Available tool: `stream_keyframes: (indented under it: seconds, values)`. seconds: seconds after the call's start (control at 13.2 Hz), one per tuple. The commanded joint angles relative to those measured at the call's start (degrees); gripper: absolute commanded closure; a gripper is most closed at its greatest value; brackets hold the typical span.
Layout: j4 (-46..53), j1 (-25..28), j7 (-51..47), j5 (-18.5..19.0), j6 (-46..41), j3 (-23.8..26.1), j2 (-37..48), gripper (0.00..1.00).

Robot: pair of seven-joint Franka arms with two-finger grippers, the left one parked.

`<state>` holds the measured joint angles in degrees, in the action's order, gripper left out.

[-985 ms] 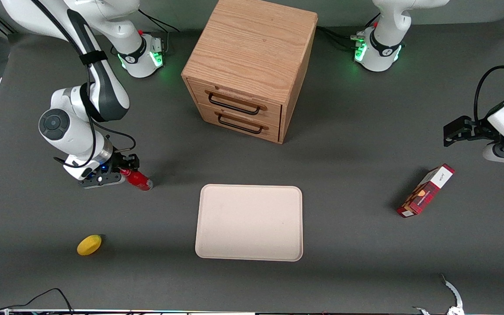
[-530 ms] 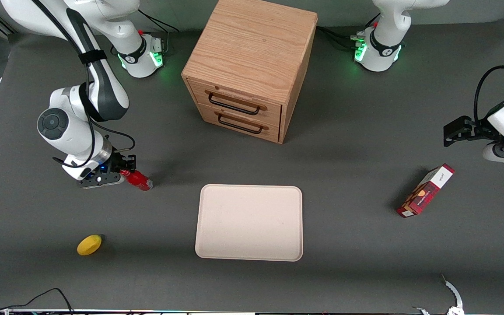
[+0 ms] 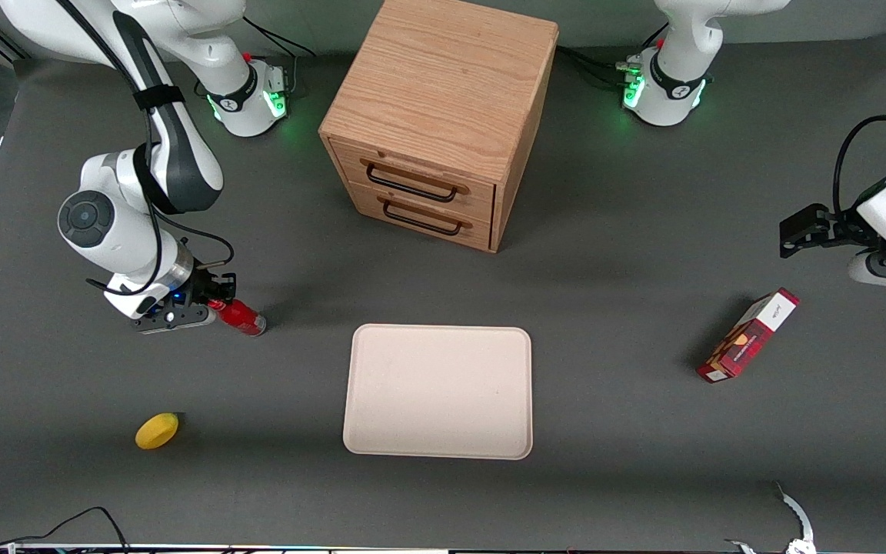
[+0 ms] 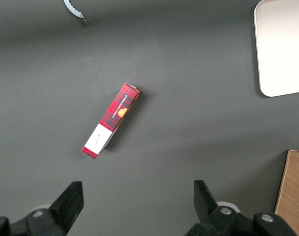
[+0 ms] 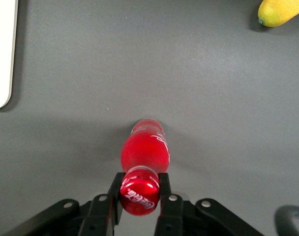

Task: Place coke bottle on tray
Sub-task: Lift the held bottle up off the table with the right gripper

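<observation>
The gripper (image 5: 138, 192) has its two fingers (image 5: 164, 189) closed on the neck of the coke bottle (image 5: 142, 156), just under the red cap, so the bottle hangs down from between them with its clear base toward the table (image 3: 627, 431). In the front view the gripper (image 3: 211, 302) and the coke bottle (image 3: 240, 317) sit toward the working arm's end of the table, well apart from the tray (image 3: 438, 391), and whether the base touches the table cannot be told. There is one bottle, one tray, one lemon (image 3: 157, 430), one red-and-white box (image 3: 747, 335) and one wooden cabinet (image 3: 438, 115) with two drawers. The lemon lies nearer the front camera than the bottle; the box lies toward the parked arm's end. The right wrist view alone shows the fingers pinching the neck and the white lettering on the cap, along with an edge of the tray (image 5: 3, 54) and part of the lemon (image 5: 281, 12). The left wrist view alone shows the box (image 4: 111, 120) from above, lying flat, with a corner of the tray (image 4: 281, 49).
</observation>
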<state>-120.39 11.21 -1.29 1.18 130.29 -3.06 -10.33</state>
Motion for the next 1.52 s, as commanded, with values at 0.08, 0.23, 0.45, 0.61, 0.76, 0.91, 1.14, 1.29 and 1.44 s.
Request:
stream_keyframes:
  seconds: [0.08,0.23,0.45,0.61,0.76,0.91,1.14,1.29,1.44]
  values:
    - [6.3,-0.1,0.8,0.8,-7.4,0.2,0.5,1.00]
    - [11.1,0.2,0.4,0.8,-12.5,0.2,0.1,1.00]
    - [19.0,0.0,0.8,0.8,-20.3,0.2,-0.4,1.00]
    - [28.4,0.1,0.7,0.4,-28.9,0.2,-3.1,1.00]
    - [38.1,0.3,0.1,-0.1,-37.4,0.2,-5.7,1.00]
    - [48.0,0.5,-0.6,-0.5,-45.1,0.2,-9.0,1.00]
    - [58.9,2.4,-1.9,-1.6,-50.7,0.1,-13.7,1.00]
    - [61.5,4.4,-6.3,-1.6,-49.7,0.1,-16.4,1.00]
    - [65.2,7.0,-6.4,-1.7,-47.3,0.1,-21.0,1.00]
